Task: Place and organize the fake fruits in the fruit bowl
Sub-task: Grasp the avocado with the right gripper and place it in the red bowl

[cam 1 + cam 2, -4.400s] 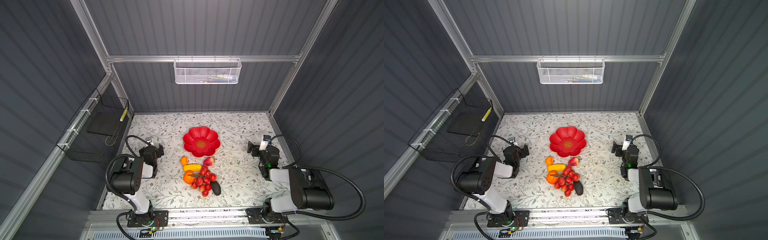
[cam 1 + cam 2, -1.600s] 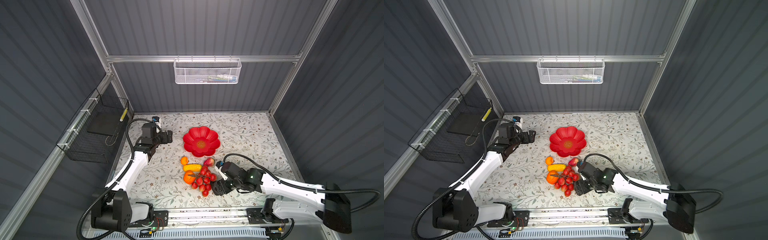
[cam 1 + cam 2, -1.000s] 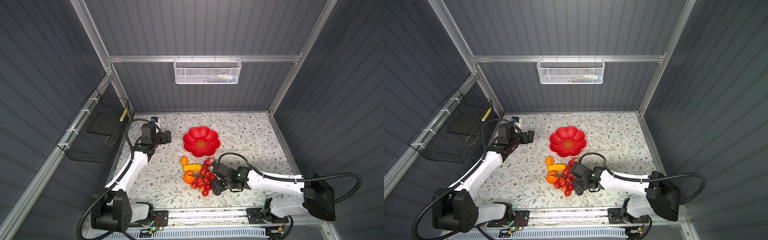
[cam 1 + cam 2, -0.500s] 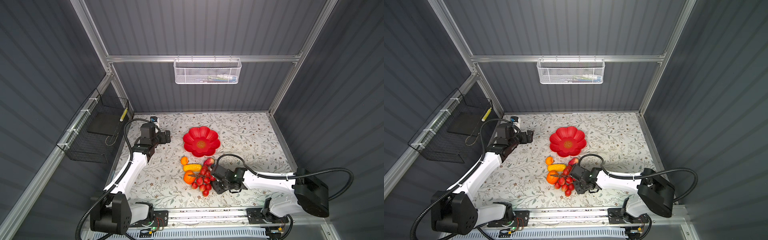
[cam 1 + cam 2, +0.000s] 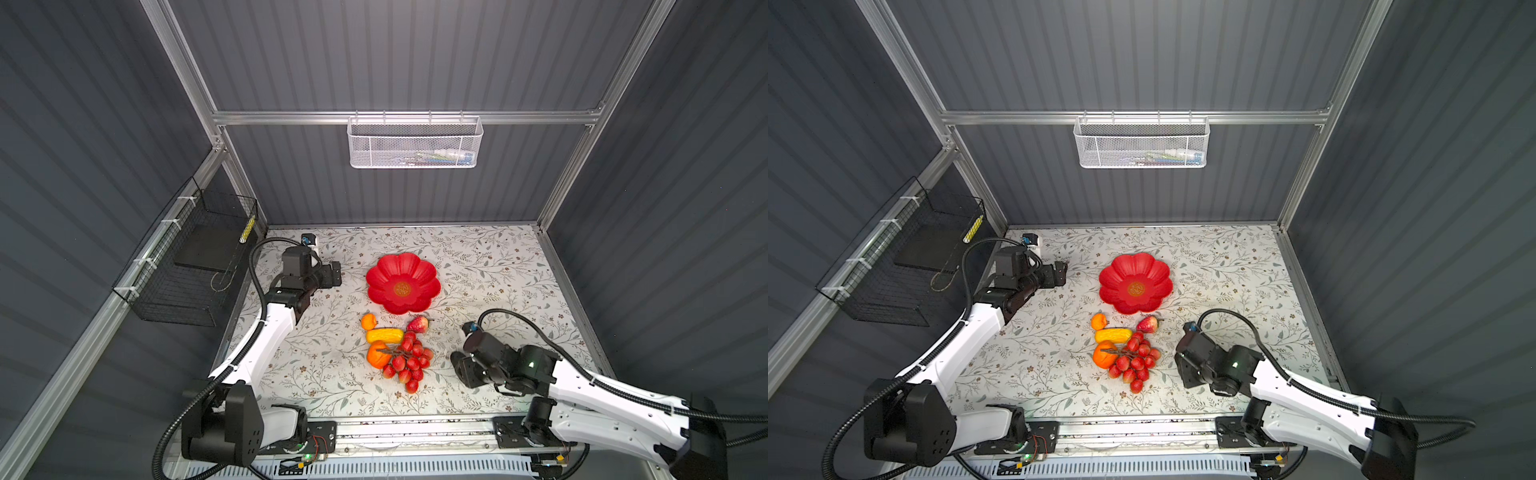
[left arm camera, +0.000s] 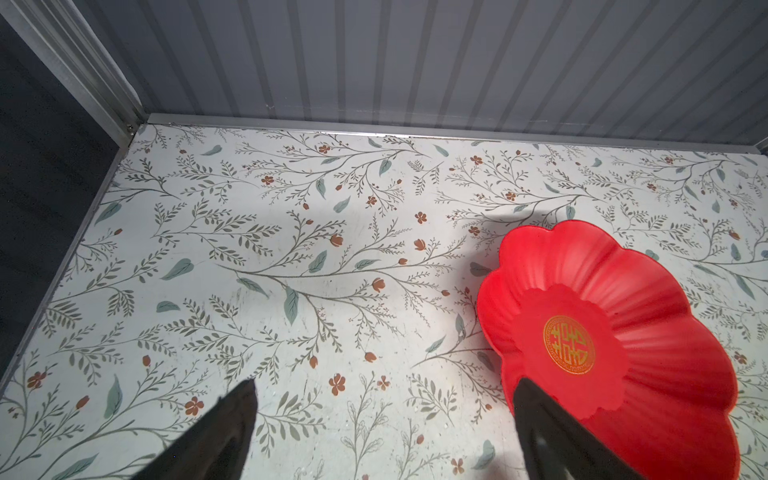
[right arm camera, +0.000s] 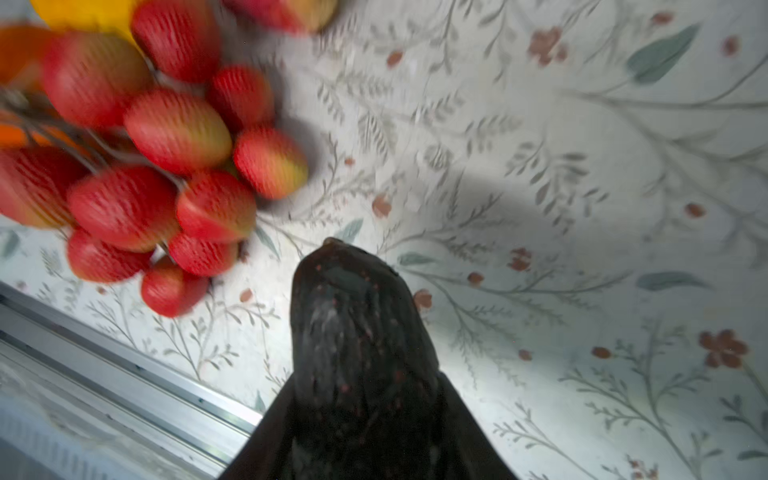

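Right claw (image 5: pixel 462 368) grasps the avocado (image 7: pixel 353 324) at its wide end; judged light, rigid, slick. Left claw (image 6: pixel 386 388) is released beside the fruit bowl (image 6: pixel 582 257).

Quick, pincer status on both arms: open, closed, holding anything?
Left pincer: open, holding nothing.
Right pincer: closed on the avocado.
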Tool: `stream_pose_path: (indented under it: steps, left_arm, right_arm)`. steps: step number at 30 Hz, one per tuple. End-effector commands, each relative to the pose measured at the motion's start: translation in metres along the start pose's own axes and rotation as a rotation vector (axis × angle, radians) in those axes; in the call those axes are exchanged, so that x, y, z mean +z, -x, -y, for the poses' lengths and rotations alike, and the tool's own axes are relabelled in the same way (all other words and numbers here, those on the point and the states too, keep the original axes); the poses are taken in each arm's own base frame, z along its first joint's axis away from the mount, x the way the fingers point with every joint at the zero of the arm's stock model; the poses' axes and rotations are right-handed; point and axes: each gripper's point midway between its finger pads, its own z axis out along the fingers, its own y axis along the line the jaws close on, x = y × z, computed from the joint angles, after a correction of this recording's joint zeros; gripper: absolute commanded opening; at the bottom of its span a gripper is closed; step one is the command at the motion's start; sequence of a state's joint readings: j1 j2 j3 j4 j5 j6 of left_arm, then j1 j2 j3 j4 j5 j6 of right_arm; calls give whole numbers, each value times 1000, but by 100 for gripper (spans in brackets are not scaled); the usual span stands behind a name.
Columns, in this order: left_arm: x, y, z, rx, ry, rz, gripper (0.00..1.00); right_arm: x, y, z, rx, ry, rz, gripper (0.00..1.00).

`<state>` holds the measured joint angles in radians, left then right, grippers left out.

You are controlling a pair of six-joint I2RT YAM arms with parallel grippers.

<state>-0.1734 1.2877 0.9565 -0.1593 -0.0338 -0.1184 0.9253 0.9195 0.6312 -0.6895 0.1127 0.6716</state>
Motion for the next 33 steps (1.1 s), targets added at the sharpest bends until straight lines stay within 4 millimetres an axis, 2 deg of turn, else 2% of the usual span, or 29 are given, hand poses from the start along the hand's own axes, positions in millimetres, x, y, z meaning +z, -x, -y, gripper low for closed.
stream_pose_path:
  steps: [1, 7, 10, 13, 17, 22, 28, 33]
  left_arm:
    - [-1, 8, 0, 8, -1, 1, 96]
    - [-3, 8, -1, 10, 7, 1, 97]
    - [-3, 8, 0, 3, 0, 2, 97]
    - [-2, 8, 2, -1, -12, -2, 97]
    - [-4, 9, 2, -1, -11, -1, 96]
    - [-7, 11, 1, 1, -8, 11, 97]
    - [-7, 12, 3, -2, -17, 9, 97]
    - [-7, 11, 4, -10, -22, 6, 97]
  right_arm:
    - [-14, 61, -1, 24, 2, 130, 35]
    - [1, 183, -27, -72, -26, 278, 35]
    - [26, 221, -42, -126, -2, 272, 35]
    - [59, 245, -50, -158, 11, 228, 35]
    - [99, 262, -50, -202, -27, 178, 36]
    - [141, 263, -40, -194, -60, 109, 36]
    - [169, 260, -28, -162, -80, 61, 40]
    - [183, 256, -22, -154, -105, 38, 50]
